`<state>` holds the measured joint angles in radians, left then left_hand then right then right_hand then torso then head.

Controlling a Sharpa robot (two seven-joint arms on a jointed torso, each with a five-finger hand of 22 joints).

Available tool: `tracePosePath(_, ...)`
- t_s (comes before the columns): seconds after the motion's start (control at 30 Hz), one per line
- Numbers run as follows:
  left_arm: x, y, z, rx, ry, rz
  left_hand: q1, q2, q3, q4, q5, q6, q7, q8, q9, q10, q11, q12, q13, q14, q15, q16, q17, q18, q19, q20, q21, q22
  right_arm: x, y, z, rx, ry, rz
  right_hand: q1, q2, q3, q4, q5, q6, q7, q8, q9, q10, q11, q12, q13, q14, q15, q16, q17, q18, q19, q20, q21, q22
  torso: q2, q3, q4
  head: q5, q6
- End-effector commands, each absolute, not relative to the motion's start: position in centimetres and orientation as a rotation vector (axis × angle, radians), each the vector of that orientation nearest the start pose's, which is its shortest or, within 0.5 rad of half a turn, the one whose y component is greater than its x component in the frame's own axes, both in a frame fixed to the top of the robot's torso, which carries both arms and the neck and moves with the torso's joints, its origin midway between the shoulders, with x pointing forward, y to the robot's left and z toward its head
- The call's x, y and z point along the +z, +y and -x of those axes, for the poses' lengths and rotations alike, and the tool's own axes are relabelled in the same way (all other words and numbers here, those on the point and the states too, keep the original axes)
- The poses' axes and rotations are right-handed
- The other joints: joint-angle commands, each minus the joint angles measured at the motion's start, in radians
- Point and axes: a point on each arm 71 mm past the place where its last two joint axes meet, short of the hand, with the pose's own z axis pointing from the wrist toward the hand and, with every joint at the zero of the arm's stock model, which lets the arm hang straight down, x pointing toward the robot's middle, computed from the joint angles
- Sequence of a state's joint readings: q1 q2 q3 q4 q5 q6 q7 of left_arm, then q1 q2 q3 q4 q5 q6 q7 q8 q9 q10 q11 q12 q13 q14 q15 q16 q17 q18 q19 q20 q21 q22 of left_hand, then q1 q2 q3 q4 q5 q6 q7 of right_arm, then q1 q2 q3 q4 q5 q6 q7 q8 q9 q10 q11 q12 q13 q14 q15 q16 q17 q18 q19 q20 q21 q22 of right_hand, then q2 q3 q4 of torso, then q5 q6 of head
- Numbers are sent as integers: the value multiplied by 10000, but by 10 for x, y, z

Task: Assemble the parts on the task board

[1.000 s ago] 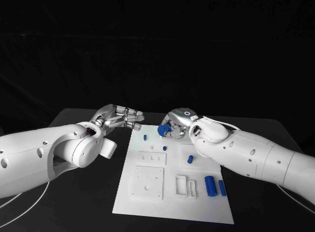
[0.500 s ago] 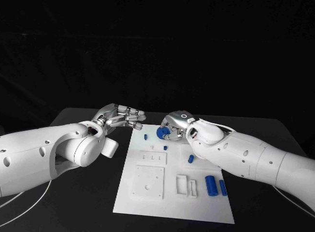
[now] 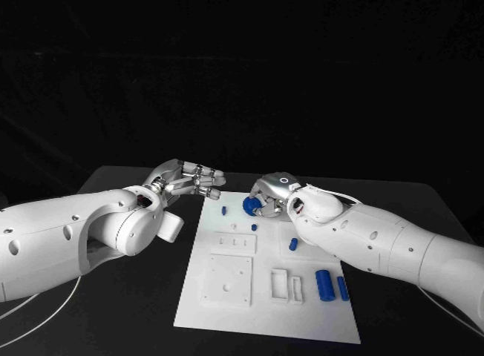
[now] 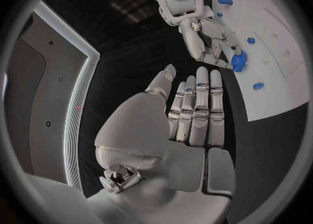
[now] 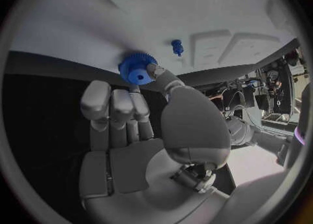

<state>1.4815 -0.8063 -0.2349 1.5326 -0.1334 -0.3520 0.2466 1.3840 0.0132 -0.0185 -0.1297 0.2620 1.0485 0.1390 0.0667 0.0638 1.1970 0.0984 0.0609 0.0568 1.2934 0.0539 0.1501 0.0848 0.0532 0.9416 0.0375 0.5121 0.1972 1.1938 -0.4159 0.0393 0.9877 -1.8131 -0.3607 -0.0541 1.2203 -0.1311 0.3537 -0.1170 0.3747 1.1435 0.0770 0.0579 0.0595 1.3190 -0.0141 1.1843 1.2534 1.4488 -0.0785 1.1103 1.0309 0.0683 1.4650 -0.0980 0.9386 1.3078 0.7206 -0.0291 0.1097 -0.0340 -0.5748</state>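
The white task board [image 3: 266,297] lies in the middle of the black table. My right hand [image 3: 270,193] hovers over the board's far end and pinches a blue gear [image 3: 251,203] at its fingertips. The right wrist view shows the blue gear [image 5: 135,71] at the thumb tip, close above the board's edge [image 5: 78,36]. My left hand [image 3: 186,180] is beside the board's far left corner, with its fingers stretched out and apart and nothing in them. In the left wrist view, the left hand [image 4: 195,109] points toward the right hand [image 4: 205,39] and the gear [image 4: 238,61].
Small blue parts lie on the board: a peg [image 3: 223,211], another [image 3: 253,227], a short piece [image 3: 293,243] and two cylinders [image 3: 324,285] [image 3: 341,288] near the right edge. White recessed blocks [image 3: 227,280] sit at the board's near middle.
My right hand has sunk slightly toward the board with the gear. The left hand has barely moved.
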Motion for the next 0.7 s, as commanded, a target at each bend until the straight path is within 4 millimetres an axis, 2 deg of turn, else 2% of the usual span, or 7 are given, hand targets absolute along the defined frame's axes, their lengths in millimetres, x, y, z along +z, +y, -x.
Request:
tracePosePath(0.03, -115, 189, -508, -14013, 15715, 8117, -12, 33, -58, -13, 33, -72, -22, -20, 5, -59, 15, -26, 17, 39, 33, -68, 2, 9, 15, 19, 35, -10, -191, -118, -567, 4520, 14705, 4346, -29, 12, -30, 20, 42, 134, 3, 34, 29, -65, -22, -53, -23, -10, -65, -50, -24, 39, 436, -80, -84, 1123, 0, -4, -3, 13, -11)
tracePosePath(0.57, -115, 189, -508, -14015, 15713, 8112, -33, 37, -53, -9, 30, -81, -20, -22, 4, -65, 17, -26, 17, 40, 34, -67, 2, 9, 11, 20, 51, -39, -193, -110, -565, 4808, 14813, 4418, -68, -22, -292, 165, -102, -144, 66, 36, 25, -163, 23, -194, -163, -17, -40, -133, -74, 75, 430, -53, -198, 1108, -3, -11, -13, 23, -7)
tracePosePath(0.7, -115, 189, -508, -14013, 15711, 8112, -33, 37, -53, -9, 30, -81, -20, -22, 4, -65, 17, -26, 17, 40, 34, -67, 2, 9, 11, 20, 51, -39, -193, -107, -564, 4910, 14798, 4433, -32, -5, -566, 306, -371, -253, 91, 38, 25, -189, 43, -232, -218, -17, -25, -172, -93, 93, 431, -34, -248, 1102, -3, -5, -15, 25, -7)
